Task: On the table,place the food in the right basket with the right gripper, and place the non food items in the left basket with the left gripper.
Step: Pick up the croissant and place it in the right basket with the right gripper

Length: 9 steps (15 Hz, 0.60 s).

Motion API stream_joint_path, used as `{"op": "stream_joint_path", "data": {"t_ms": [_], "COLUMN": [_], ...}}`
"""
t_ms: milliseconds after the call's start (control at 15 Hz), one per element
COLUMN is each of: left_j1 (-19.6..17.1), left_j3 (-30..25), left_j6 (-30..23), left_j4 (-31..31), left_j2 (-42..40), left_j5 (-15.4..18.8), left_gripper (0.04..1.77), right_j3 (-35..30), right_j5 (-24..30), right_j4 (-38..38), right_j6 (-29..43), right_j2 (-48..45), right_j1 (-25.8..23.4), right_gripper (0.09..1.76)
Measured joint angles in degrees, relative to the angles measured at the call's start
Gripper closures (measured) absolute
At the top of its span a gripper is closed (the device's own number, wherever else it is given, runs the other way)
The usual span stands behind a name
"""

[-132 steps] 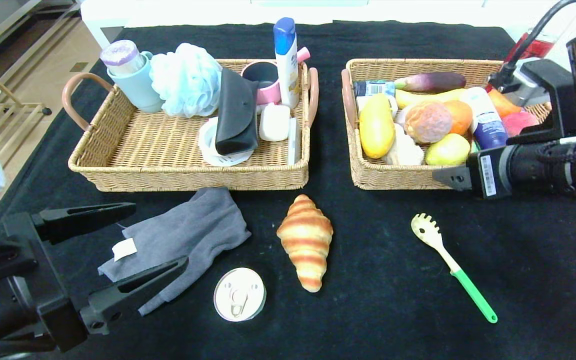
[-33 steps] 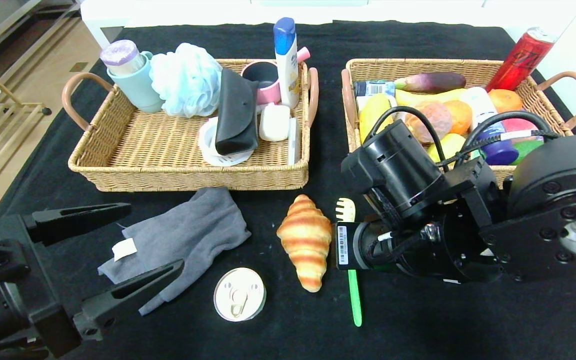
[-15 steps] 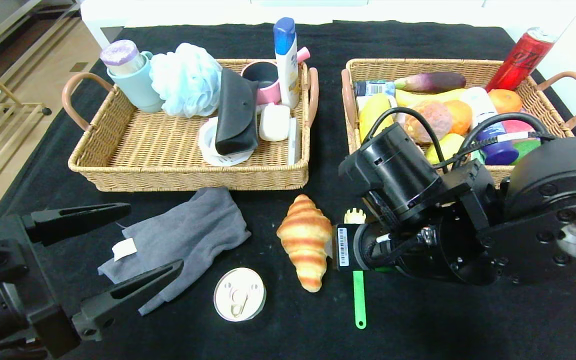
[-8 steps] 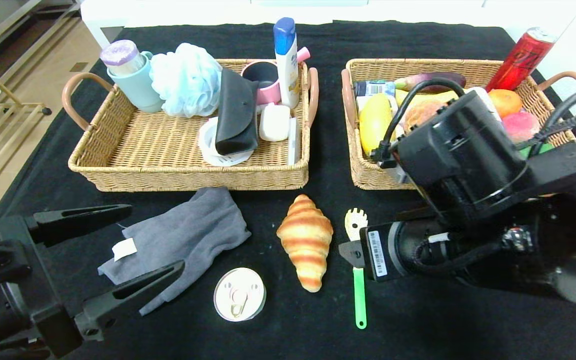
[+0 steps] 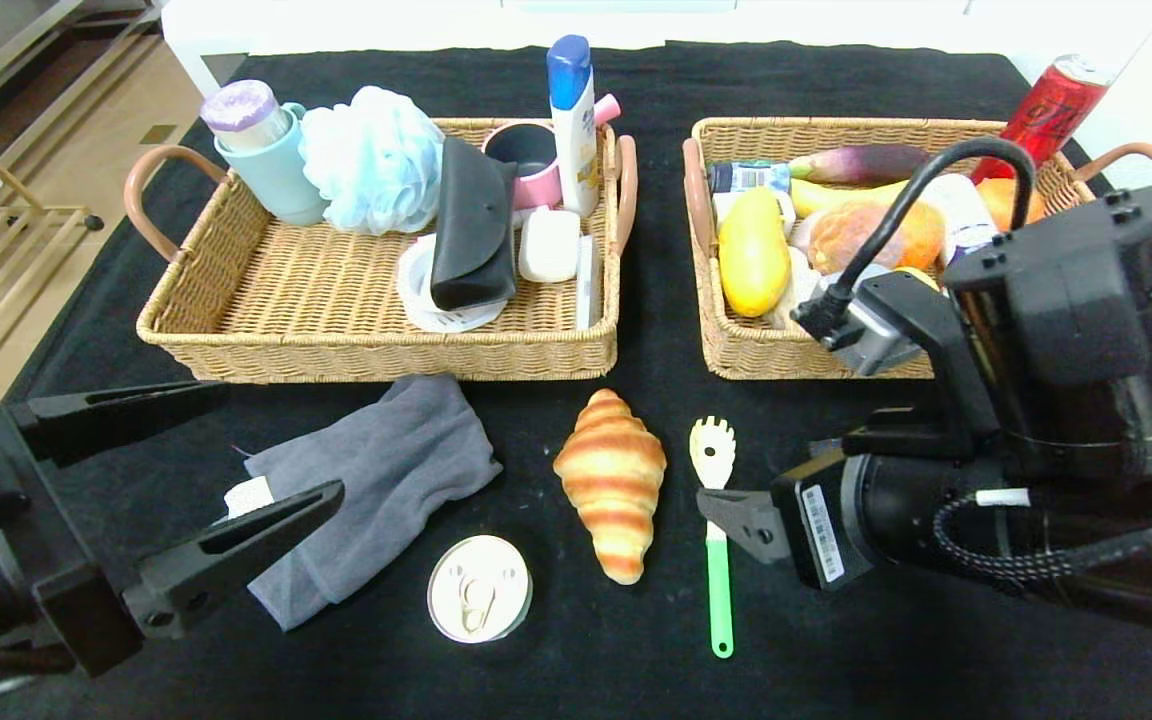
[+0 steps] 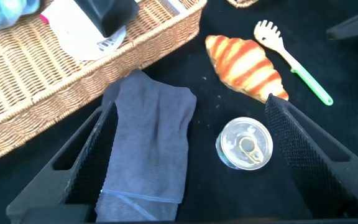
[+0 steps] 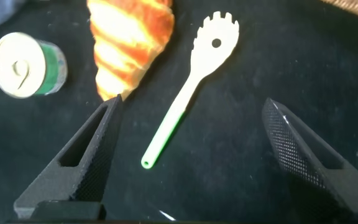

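Black cloth covers the table, where two wicker baskets sit at the far side and the croissant lies near the centre, with the pasta spoon just beside it at its 3 o'clock and the tin can at its 8 o'clock. Hanging over the spoon with fingers spread wide and nothing held, the right gripper should, I judge, shift toward 9 o'clock to straddle the croissant's thick middle, keeping clear of the spoon, then carry it to the right basket. Meanwhile the left gripper, equally released, hovers above the grey cloth and the can.
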State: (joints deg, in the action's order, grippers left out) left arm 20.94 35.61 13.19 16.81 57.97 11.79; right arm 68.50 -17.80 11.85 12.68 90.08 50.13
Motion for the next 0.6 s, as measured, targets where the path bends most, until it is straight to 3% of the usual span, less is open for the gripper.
{"op": "stream_joint_path", "data": {"t_ms": [267, 600], "left_j1": [-0.28, -1.10], "left_j3": [0.20, 1.33], "left_j6": [0.17, 0.21], "left_j4": [0.09, -0.45], "left_j2": [-0.67, -2.56], "left_j5": [0.00, 0.15], "left_gripper": [0.09, 0.09], "right_j3": [9.14, 23.11], "right_j5": [-2.78, -10.01], "right_j4": [1.51, 6.64], "right_j6": [3.46, 8.20], "right_j2": [7.19, 18.01], "right_j1": [1.22, 5.05], "right_gripper": [0.19, 0.17]}}
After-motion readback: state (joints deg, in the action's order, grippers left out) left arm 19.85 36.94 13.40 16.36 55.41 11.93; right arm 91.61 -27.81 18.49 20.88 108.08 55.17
